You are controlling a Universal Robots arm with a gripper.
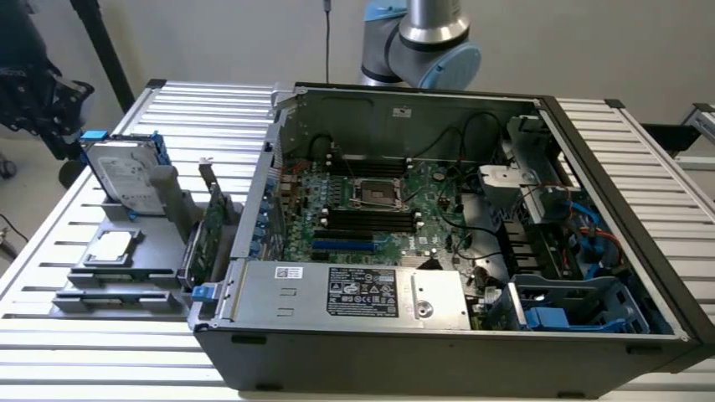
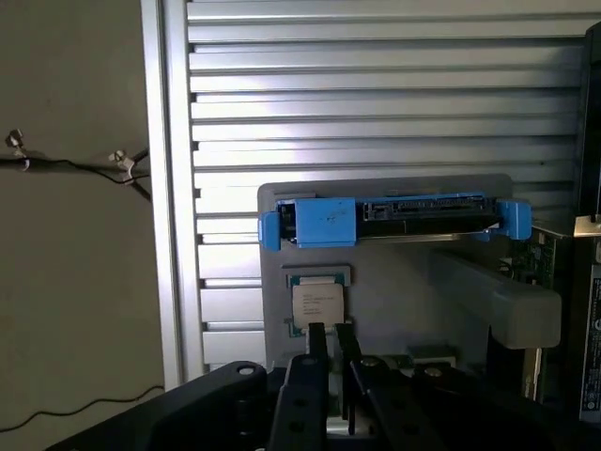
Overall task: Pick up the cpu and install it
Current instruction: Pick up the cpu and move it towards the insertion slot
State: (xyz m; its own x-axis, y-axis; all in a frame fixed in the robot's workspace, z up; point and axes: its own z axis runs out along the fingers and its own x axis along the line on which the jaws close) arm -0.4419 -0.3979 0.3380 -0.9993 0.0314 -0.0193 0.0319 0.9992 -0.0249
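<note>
The cpu point(image 1: 110, 247) point(image 2: 317, 303), a small square chip with a dull silver top, lies flat in a recess of the grey holder point(image 1: 126, 280) on the exterior view's left. In the wrist view my gripper point(image 2: 331, 329) hangs above the holder, its two black fingers point(image 2: 316, 349) pointing at the chip's near edge. They stand a narrow gap apart with nothing between them. The empty cpu socket point(image 1: 377, 194) sits in the middle of the green motherboard inside the open computer case point(image 1: 625, 251).
A silver hard drive in blue brackets point(image 1: 120, 172) point(image 2: 394, 214) stands upright in the holder behind the chip. A green expansion card point(image 1: 207, 226) stands between holder and case. The arm's upper part point(image 1: 430, 38) rises behind the case. The slatted metal table point(image 1: 67, 335) carries everything.
</note>
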